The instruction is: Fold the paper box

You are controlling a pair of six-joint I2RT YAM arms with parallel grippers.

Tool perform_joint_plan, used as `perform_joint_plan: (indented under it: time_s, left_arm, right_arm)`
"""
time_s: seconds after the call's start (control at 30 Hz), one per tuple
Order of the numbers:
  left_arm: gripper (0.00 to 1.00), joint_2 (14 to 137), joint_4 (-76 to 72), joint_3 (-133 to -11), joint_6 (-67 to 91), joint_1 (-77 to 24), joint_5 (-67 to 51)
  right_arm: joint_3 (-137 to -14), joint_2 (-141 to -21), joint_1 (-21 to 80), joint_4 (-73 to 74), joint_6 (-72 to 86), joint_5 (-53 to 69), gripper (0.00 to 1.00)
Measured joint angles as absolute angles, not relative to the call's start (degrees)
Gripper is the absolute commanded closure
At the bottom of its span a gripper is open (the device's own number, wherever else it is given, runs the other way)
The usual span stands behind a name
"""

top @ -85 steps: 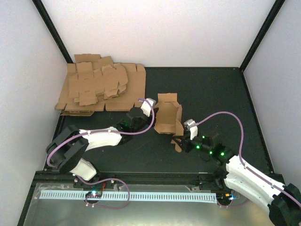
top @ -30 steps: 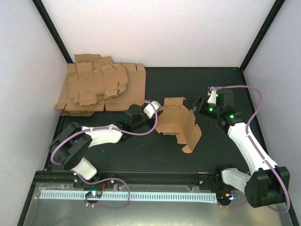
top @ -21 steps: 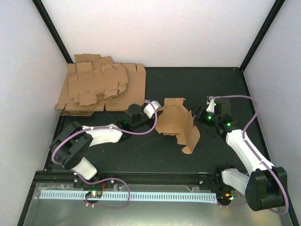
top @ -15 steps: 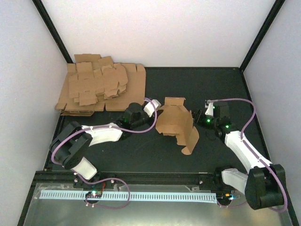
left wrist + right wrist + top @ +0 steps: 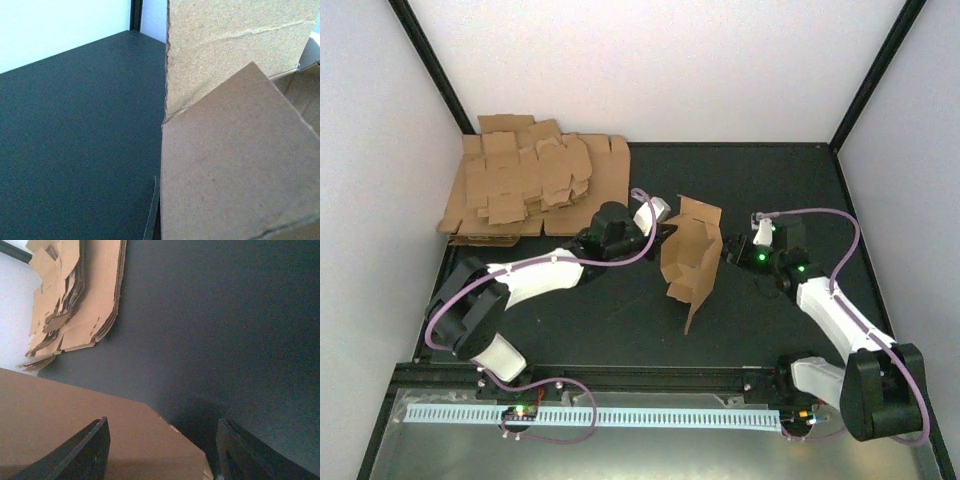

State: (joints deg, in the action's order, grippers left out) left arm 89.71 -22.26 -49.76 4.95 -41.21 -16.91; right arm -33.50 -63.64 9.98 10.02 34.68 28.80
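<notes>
The paper box (image 5: 692, 255) is a half-formed brown carton held up in the air above the middle of the black table, with one flap hanging toward the front. My left gripper (image 5: 660, 228) is shut on the box's left wall. In the left wrist view the box's cardboard (image 5: 235, 165) fills the right half and hides the fingers. My right gripper (image 5: 728, 250) is at the box's right side and open. In the right wrist view a brown panel of the box (image 5: 75, 410) reaches in between the two dark fingers (image 5: 87, 450), which stand wide apart.
A thick pile of flat brown cardboard sheets (image 5: 530, 190) lies at the back left against the wall, also seen as the pile (image 5: 75, 295) in the right wrist view. White walls close the table on three sides. A metal rail (image 5: 600, 415) runs along the near edge.
The left gripper has tilted the box it was already holding up. The right gripper has moved left up to the box and its jaws have widened a little.
</notes>
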Motion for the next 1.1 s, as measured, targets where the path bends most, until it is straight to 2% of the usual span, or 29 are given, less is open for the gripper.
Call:
perform_joint_plan:
  time_s: [0.23,0.33,0.47,0.77,0.93,1.1]
  left_arm:
    - [0.97,89.71,-19.66,-50.52,7.62,-41.28,-17.19]
    - [0.97,89.89,-19.35,-50.52,7.88,-41.54,-17.10]
    - [0.98,90.06,-18.81,-50.54,7.60,-42.52,-15.46]
    - [0.98,90.02,-15.99,-50.54,5.50,-43.97,-11.60]
    - [0.98,90.02,-15.09,-50.65,5.06,-43.97,-10.44]
    - [0.98,90.02,-14.87,-50.65,5.10,-44.01,-9.85]
  right_arm:
    - [-32.10,-65.23,9.98,8.56,34.11,29.69,0.37]
    - [-31.79,-65.41,9.96,8.67,33.23,29.41,0.25]
    - [-31.75,-65.43,9.93,9.61,31.83,27.51,0.24]
    - [-31.79,-58.98,9.93,16.47,28.82,19.20,0.24]
    - [-31.79,-54.28,9.93,19.44,27.62,17.89,0.32]
    - [-30.98,-55.79,9.93,19.70,27.14,19.14,0.35]
